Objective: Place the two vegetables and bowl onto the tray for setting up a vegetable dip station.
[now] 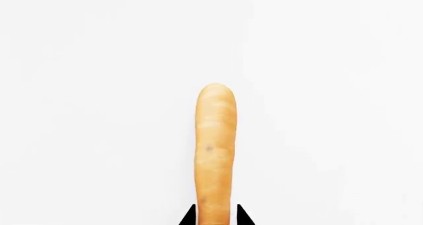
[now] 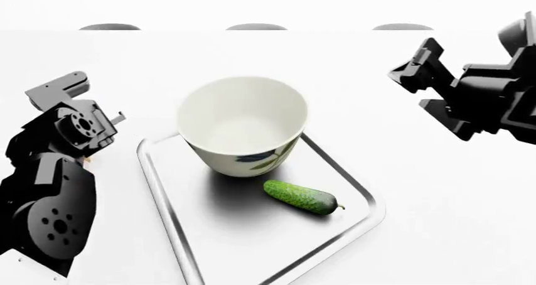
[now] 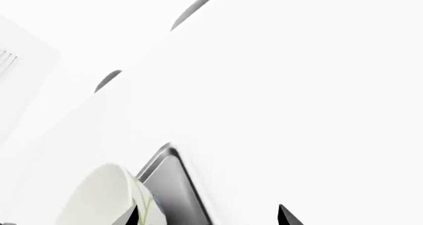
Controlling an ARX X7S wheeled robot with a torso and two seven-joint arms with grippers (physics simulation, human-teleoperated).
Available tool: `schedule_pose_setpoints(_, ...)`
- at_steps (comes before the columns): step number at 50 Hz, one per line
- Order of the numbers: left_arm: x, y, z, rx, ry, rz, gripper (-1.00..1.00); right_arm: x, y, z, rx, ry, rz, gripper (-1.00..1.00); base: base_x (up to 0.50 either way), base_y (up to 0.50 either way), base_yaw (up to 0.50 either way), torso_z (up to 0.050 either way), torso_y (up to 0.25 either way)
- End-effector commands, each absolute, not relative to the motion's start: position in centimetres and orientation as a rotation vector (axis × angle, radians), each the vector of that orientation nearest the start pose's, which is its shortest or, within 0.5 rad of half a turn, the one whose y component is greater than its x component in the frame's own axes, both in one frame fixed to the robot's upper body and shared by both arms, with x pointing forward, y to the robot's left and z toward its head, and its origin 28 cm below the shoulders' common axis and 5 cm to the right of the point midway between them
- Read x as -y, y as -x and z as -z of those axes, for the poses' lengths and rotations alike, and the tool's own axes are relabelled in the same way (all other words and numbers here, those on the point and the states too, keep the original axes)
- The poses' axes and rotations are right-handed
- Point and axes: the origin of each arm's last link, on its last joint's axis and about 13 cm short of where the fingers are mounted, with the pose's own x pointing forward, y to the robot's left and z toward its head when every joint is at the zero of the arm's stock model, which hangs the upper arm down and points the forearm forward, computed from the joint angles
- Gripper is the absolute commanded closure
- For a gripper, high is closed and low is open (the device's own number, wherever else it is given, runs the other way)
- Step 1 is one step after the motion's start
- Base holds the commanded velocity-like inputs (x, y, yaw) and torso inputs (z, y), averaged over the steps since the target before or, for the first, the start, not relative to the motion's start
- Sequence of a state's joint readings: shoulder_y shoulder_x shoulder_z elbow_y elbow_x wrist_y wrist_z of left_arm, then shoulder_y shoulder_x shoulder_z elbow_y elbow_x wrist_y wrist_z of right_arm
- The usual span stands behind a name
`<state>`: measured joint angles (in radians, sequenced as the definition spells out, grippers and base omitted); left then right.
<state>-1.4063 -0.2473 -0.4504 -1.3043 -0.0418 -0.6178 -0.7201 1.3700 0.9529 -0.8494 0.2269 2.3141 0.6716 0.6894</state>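
While the bowl and cucumber already sit on the tray, the carrot is the one item not yet placed, so the step in hand is the carrot transfer

Bowl: upright, far half of tray, plain inside visible, leaf pattern on its near side. Cucumber: lying flat just near-right of the bowl, apart from it, stem end pointing right

Carrot: seen only in the left wrist view, lengthwise between the two dark tips of the left tool, which flank its nearer end closely. Judged grasping the carrot, though actual contact is at the picture's edge and not sharp. Background there is plain white, so I cannot tell if the carrot is lifted or resting on the table

Left arm stands left of the tray in the head view; carrot not visible there

Right tool: tips well spread, nothing between them, released; arm raised to the far right, clear of the tray

Next move, as judged: carry the carrot right over the tray's left rim, set it on the bare near-left area, avoiding the bowl, then release
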Motion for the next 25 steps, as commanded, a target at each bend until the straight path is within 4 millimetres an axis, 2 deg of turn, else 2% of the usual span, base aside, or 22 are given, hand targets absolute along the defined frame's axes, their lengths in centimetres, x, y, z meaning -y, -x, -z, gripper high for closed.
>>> schedule_pose_setpoints(1,-30.6,-40.9,-19.6,-0.584,0.356,-0.911,1.00,20.4,-28.6,-31.4,-0.504,-0.677,-0.172,-1.00,0.00,0.00,0.00,0.000,0.000)
schedule_pose_setpoints(5,-30.7,-40.8,-21.4,-0.558,0.365,-0.865,1.00,20.4,-28.3,-31.7,-0.500,-0.674,-0.168,-1.00,0.00,0.00,0.00,0.000,0.000)
schedule_pose_setpoints(7,-30.7,-39.8,-23.2,-0.544,0.357,-0.851,1.00,20.5,-28.2,-31.9,-0.494,-0.677,-0.168,-1.00,0.00,0.00,0.00,0.000,0.000)
schedule_pose_setpoints(8,-30.7,-39.1,-25.2,-0.512,0.345,-0.824,1.00,20.4,-28.0,-32.1,-0.491,-0.674,-0.170,-1.00,0.00,0.00,0.00,0.000,0.000)
schedule_pose_setpoints(11,-30.7,-37.6,-28.2,-0.490,0.311,-0.802,1.00,20.2,-27.9,-32.5,-0.487,-0.668,-0.172,-1.00,0.00,0.00,0.00,0.000,0.000)
schedule_pose_setpoints(16,-30.0,-35.5,-32.4,-0.480,0.286,-0.718,1.00,20.1,-27.8,-32.9,-0.485,-0.656,-0.173,-1.00,0.00,0.00,0.00,0.000,0.000)
schedule_pose_setpoints(19,-29.7,-34.9,-34.0,-0.483,0.260,-0.689,1.00,20.0,-27.8,-33.1,-0.485,-0.654,-0.171,-1.00,0.00,0.00,0.00,0.000,0.000)
schedule_pose_setpoints(22,-29.2,-34.7,-34.7,-0.518,0.246,-0.623,1.00,19.9,-27.8,-33.4,-0.484,-0.649,-0.171,-1.00,0.00,0.00,0.00,0.000,0.000)
schedule_pose_setpoints(25,-29.5,-34.0,-35.8,-0.537,0.185,-0.678,1.00,19.6,-27.7,-33.9,-0.483,-0.640,-0.178,-1.00,0.00,0.00,0.00,0.000,0.000)
